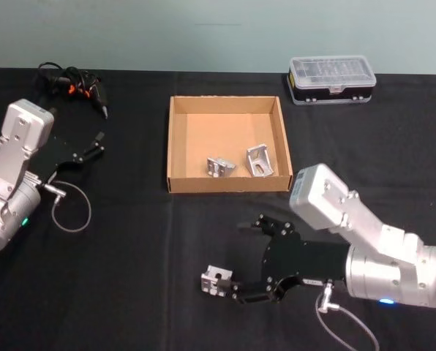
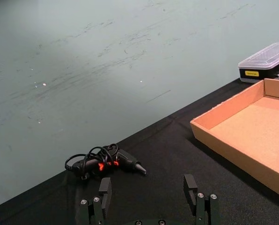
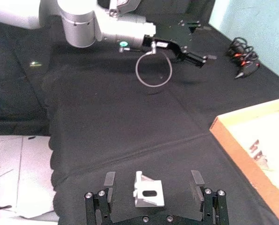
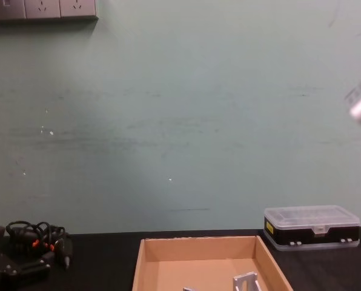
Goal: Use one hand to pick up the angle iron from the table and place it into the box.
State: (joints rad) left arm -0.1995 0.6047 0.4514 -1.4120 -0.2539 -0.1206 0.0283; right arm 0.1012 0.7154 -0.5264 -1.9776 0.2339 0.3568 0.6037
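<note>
Right gripper: lower centre of head view, fingers apart either side of the angle iron.
Angle iron: on table, below box.
Left gripper: left side, fingers spread, holding nothing.

I've got a wide matte black counter running back to a pale wall. Four things sit directly on it.

- **Box:** a tan cardboard box with an open top and low walls, about centre and toward the back.
- **Case:** a black case with a clear lid at back right. It is near the box's far right corner but apart from it, close to the counter's rear edge.
- **Tool:** a black tool with looped cables and orange marks at back left, well apart from the box.
- **Angle iron:** one silver angle iron on bare counter at the front, well apart from the box's front wall. A slot shows in one face in my right wrist view.
</note>
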